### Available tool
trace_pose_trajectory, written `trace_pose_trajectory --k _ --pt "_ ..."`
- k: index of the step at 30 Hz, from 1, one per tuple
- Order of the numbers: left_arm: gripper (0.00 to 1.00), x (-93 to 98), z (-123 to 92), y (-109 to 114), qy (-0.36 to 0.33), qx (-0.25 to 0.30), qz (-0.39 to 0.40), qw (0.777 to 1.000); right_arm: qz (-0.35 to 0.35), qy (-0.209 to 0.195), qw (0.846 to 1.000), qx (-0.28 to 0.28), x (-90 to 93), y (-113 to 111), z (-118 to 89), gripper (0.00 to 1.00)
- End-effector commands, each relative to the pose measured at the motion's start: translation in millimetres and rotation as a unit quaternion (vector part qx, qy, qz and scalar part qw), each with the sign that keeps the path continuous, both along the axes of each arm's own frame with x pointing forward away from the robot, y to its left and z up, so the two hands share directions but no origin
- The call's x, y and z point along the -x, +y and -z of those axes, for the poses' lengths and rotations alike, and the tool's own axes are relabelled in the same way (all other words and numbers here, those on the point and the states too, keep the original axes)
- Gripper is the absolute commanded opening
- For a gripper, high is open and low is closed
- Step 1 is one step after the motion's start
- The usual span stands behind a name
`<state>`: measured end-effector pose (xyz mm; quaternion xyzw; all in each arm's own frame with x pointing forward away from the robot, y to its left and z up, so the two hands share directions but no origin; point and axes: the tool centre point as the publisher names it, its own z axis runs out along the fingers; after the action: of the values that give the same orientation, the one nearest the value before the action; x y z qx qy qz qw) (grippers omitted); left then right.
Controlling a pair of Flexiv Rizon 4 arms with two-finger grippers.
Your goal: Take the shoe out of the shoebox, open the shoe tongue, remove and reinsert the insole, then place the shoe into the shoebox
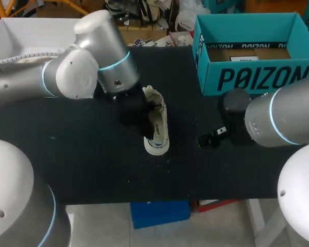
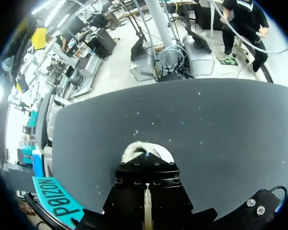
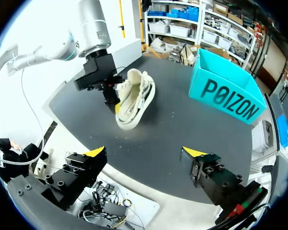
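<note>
A cream shoe stands upright in the middle of the black table, its fleecy opening facing up. In the right wrist view that gripper reaches down to the shoe and is shut on the edge of its opening. The left wrist view shows only a bit of white fleecy lining ahead of the black gripper body; the fingertips are hidden. My right gripper hangs open and empty over the table's front right, well apart from the shoe. The teal shoebox stands open at the back right.
Bare black table spreads to the left of and in front of the shoe. My right arm's thick grey links hang over the right side, just in front of the shoebox. The box's inside shows brown cardboard with a small white label on it.
</note>
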<state>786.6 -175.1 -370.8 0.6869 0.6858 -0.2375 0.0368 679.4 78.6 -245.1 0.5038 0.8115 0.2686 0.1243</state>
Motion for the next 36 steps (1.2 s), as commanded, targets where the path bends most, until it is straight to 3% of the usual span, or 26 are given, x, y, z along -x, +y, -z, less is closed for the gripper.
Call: trace_pose_trajectory --k 1,17,30,32,36 --pt "0.00 3.6 -15 4 -0.003 -0.007 0.008 1.000 0.001 -0.001 1.000 0.001 0.4 2 0 1.00" --pt "0.00 -16.2 20 -9 -0.030 -0.062 0.002 0.998 0.001 -0.001 1.000 0.001 0.4 2 0 1.00" --pt "0.00 -26.4 56 -14 0.011 -0.071 -0.005 0.997 0.001 -0.001 1.000 0.001 0.4 2 0 1.00" --pt "0.00 -26.7 57 -14 0.014 -0.070 -0.005 0.997 0.001 -0.001 1.000 0.001 0.4 2 0 1.00" --pt "0.00 -26.8 36 -14 0.009 -0.043 -0.008 0.999 0.001 -0.001 1.000 0.001 0.4 2 0 1.00"
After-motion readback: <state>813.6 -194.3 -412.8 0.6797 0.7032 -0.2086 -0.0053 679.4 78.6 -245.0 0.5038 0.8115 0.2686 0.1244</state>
